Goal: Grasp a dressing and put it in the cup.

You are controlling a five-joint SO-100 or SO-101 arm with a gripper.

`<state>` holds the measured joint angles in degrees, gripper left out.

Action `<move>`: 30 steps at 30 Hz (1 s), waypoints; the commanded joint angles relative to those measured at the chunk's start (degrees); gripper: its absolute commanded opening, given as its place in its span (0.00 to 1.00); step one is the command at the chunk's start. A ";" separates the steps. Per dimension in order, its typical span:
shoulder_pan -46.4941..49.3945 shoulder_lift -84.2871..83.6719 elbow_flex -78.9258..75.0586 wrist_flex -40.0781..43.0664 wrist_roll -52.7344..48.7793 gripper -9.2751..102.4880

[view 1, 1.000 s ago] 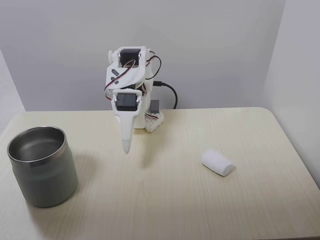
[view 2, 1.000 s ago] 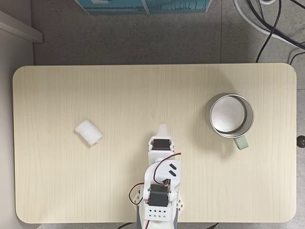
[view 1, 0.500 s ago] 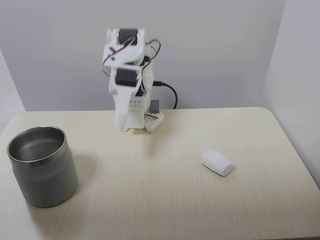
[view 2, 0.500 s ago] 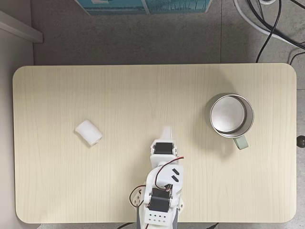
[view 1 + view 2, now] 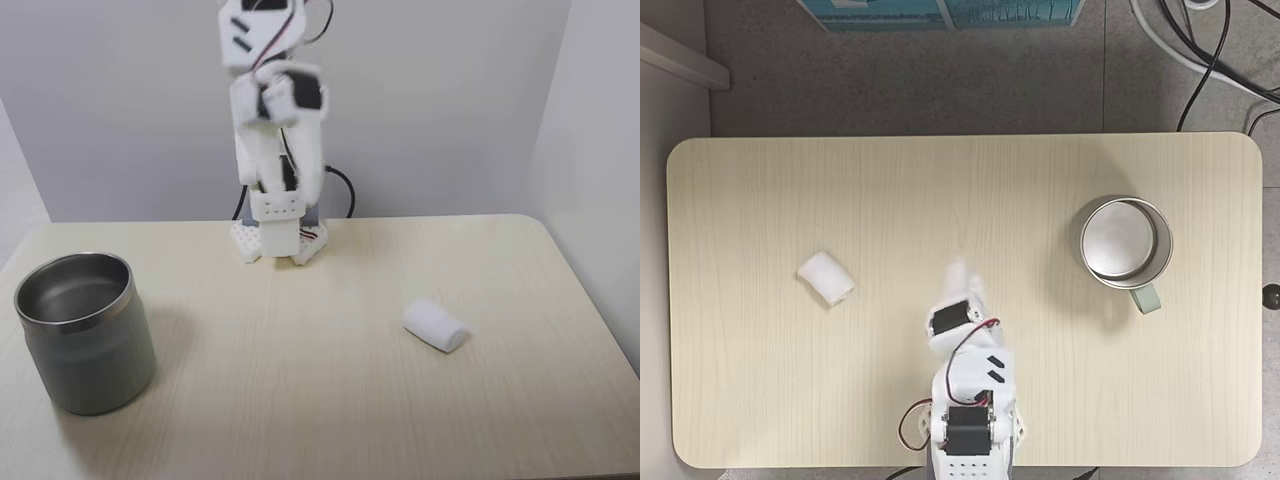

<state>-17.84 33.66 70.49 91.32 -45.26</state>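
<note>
**Fixed views: the grasp has not begun**

Fixed view from the front: the dressing [image 5: 435, 325] lies untouched on the pale wooden table [image 5: 300, 400], well apart from the cup [image 5: 86, 333] at the left. The arm rears up, blurred, against grey walls.

Fixed view from above: the gripper [image 5: 958, 275] is smeared, so whether it is parted or closed I cannot tell. Everything is left to do. Cables cross the floor.

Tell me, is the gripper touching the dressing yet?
Apart. In a fixed view from above, the gripper sits right of the dressing, with a stretch of bare table between them.
</note>
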 commanded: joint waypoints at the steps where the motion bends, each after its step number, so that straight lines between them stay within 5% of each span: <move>1: -4.48 3.78 5.80 2.81 -5.80 0.22; 9: -11.95 20.92 11.78 4.92 -16.17 0.29; 17: -21.01 47.81 21.80 4.57 -16.08 0.36; 30: -31.03 63.37 15.03 -10.28 -11.25 0.36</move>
<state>-47.99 95.80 85.87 83.67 -57.74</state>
